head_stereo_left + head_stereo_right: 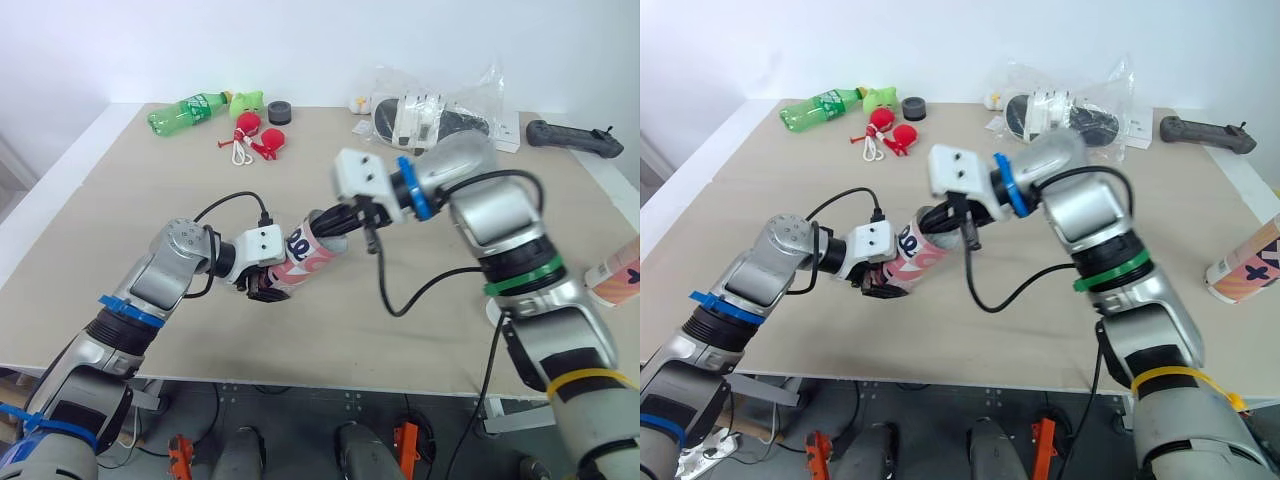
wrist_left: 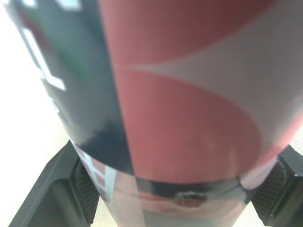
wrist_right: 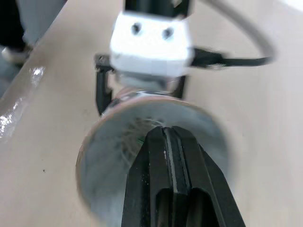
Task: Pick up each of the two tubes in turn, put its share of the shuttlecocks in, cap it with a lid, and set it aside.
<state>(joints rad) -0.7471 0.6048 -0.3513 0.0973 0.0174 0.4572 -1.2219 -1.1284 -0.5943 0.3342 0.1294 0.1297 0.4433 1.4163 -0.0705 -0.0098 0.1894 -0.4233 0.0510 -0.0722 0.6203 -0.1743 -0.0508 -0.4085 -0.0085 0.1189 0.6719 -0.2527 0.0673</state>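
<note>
Two tubes: one [image 1: 312, 250] sits in the left gripper [image 1: 266, 287] near the middle of the table [image 1: 120, 220], and the other [image 1: 618, 272] stands at the right edge, well apart. The far side holds one green bottle [image 1: 188, 110], one green toy [image 1: 246, 102], one black ring [image 1: 279, 112], two red pieces [image 1: 260, 134] on a white cord, one plastic bag [image 1: 440, 108] of goods and one black controller [image 1: 574, 137].

The left arm reaches forward and inward. Its fingers [image 2: 71, 189] clamp the lower end of the held tube from both sides, and the tube slants upward with its open mouth turned to the right arm. Whether it touches the table is not clear.

The right arm bends at the elbow and its forearm crosses towards the left. The right gripper [image 3: 165, 137] points into the tube's mouth, fingers pressed together, tips just at the rim, with nothing seen between them. Something pale and feathery shows deep inside, too blurred to name
</note>
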